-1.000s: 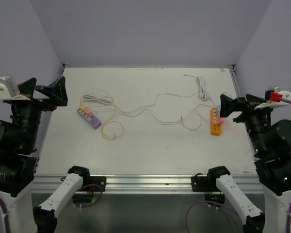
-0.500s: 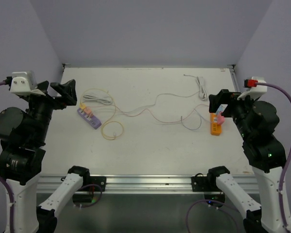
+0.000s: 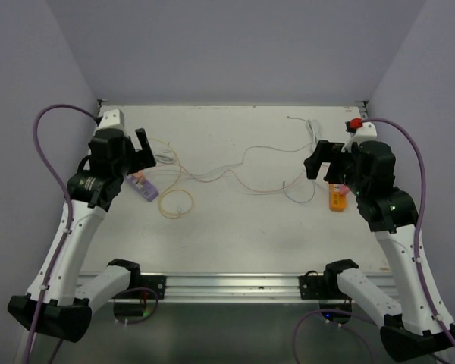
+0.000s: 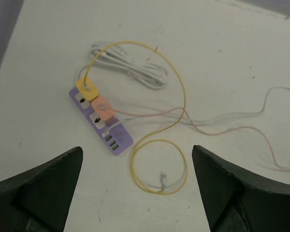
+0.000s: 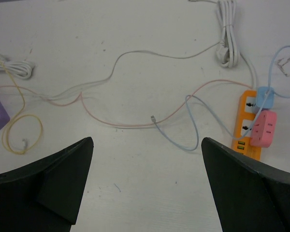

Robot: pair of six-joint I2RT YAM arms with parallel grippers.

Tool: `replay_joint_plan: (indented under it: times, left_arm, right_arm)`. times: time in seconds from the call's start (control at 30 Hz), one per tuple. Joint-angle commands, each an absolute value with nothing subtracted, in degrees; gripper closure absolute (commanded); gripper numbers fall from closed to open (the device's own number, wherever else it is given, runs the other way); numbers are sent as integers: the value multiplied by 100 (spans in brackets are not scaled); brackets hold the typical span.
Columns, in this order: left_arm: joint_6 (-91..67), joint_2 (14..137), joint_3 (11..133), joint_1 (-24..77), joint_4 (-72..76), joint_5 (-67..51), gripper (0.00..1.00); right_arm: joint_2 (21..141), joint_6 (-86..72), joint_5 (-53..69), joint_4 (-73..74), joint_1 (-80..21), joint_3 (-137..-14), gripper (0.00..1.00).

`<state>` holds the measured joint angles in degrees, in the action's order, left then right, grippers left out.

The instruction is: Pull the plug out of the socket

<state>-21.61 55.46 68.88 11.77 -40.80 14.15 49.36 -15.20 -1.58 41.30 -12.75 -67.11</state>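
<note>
The left gripper (image 4: 137, 151) hangs with its jaws spread wide and nothing between them, above the purple power strip (image 4: 100, 122) at the left of the table (image 3: 235, 220). The right gripper (image 5: 147, 140) is just as wide and empty, with the orange power strip (image 5: 245, 126) off to its right. Each strip carries two adapters: a yellow plug (image 4: 87, 87) and a peach plug (image 4: 103, 107) touching side by side on the purple one, and a blue plug (image 5: 266, 94) and a pink plug (image 5: 263, 128) on the orange one. The task does not say which one to take, so the step in hand looks like the approach. To do it well, each arm should centre over one plug only and turn the wrist so the fingers close on that plug's free sides, not across its neighbour. It should then come down far enough to grip the body and not the thin lead. The pull should go straight up along the pins — a slanted tug would likely drag the light strip along. The strips lie well apart, so neither arm can easily pin the other's strip, and a short firm lift seems safer than a long one. The yellow cable (image 4: 179, 92) loops just beside the purple strip and is best kept out of the jaws.
</note>
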Motion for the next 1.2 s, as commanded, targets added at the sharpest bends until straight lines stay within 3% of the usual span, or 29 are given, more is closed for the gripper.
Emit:
replay_joint_plan:
  times: [0.0,0.37,0.6,0.8,1.17]
  left_arm:
    - [-2715,5764,6453,1160,-4184,1932,0]
    - [-3708,6987,5968,353,-3508,2585,0]
    - [-3946,7277,5652,-1220,-2490,1304,2]
    - [-3981,7768,5546,-1845,-1487,476,4]
    - [-4737,9649,6266,-2285,-1705,27,26]
  right_arm:
    - [4817,-1529,132,4078,-1301,-6601,1]
    - [4404,-1521,676,3964,-1309,-6029,1]
    - [4175,-1398,773,3964,-1432,-5977,1]
    - [4078,-1327,729,3964,-1582,-5968,1]
    - [3938,-1231,826,3946,-1679,-5880,1]
